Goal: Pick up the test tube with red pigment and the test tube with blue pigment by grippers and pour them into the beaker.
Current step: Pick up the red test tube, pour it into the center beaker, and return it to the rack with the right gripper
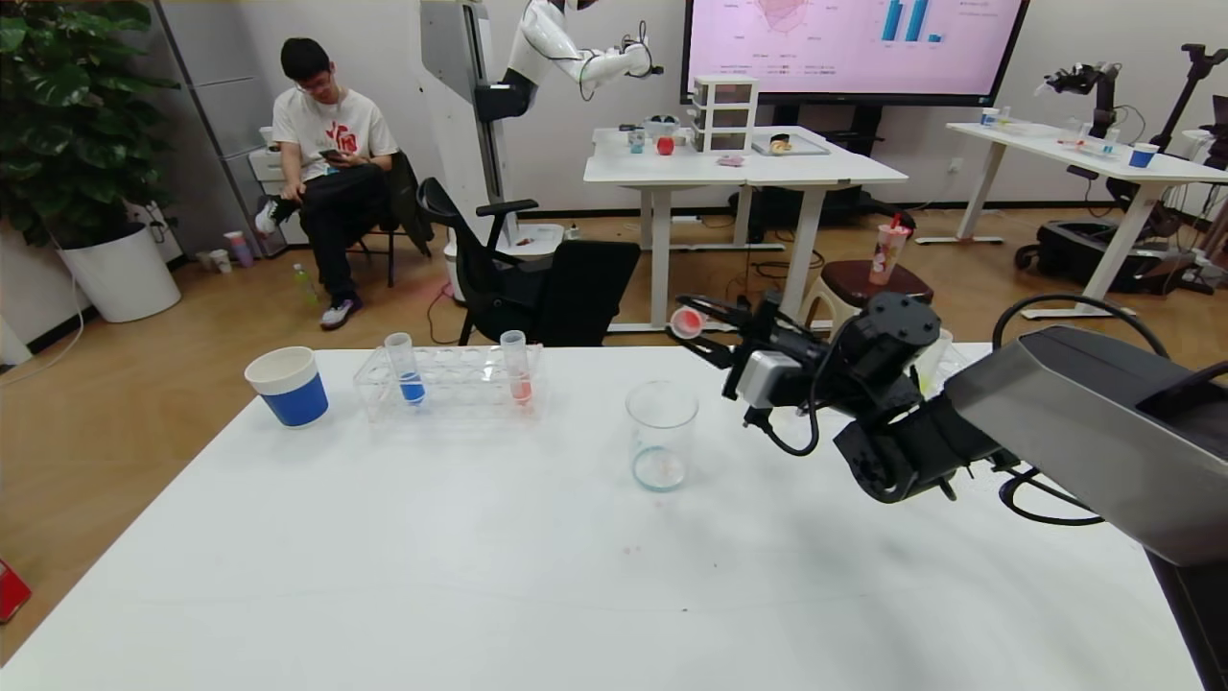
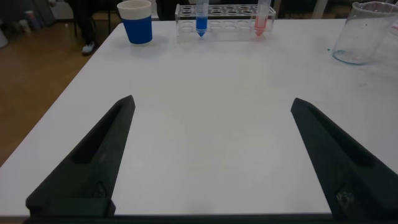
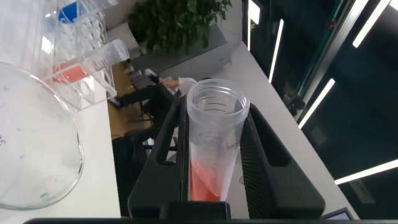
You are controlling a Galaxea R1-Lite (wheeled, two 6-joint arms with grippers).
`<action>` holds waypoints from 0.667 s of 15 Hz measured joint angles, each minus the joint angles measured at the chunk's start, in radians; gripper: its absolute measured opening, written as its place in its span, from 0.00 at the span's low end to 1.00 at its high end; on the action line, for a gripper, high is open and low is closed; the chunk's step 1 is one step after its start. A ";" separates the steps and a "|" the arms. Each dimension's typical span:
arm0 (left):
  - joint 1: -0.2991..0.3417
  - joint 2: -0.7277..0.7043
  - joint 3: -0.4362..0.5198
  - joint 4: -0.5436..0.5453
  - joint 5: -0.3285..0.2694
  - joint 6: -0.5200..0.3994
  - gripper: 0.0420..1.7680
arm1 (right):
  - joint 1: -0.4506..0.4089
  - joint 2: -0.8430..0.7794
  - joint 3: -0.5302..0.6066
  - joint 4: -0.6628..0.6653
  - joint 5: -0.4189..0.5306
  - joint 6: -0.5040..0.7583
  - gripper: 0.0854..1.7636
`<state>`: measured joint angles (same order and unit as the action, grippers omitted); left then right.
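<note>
Even, bright indoor light falls from overhead; slanted ceiling strip lights show as white bars in the right wrist view. The glossy white tabletop (image 1: 480, 557) carries only soft, diffuse shadows, the darkest a grey smear below the right black two-fingered gripper (image 1: 705, 331). The large pink wall screen (image 1: 854, 43) glows, nearly washed out. Straight lines bow toward the head view's edges. In the left wrist view the left black gripper (image 2: 211, 155) is near, dark and slightly soft. The clear glass flared-rim beaker (image 3: 31, 143) shows pale highlights.
</note>
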<state>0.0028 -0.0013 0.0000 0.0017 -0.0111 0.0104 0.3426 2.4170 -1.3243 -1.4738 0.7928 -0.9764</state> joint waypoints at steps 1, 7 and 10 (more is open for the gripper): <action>0.000 0.000 0.000 0.000 0.000 0.000 0.99 | -0.001 0.011 -0.004 0.001 0.002 -0.025 0.25; 0.000 0.000 0.000 0.000 0.000 0.000 0.99 | -0.008 0.053 -0.014 0.007 0.056 -0.145 0.25; 0.000 0.000 0.000 0.000 0.000 0.000 0.99 | -0.010 0.061 -0.019 0.015 0.083 -0.190 0.25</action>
<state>0.0028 -0.0013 0.0000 0.0017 -0.0111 0.0104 0.3323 2.4779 -1.3436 -1.4591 0.8755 -1.1662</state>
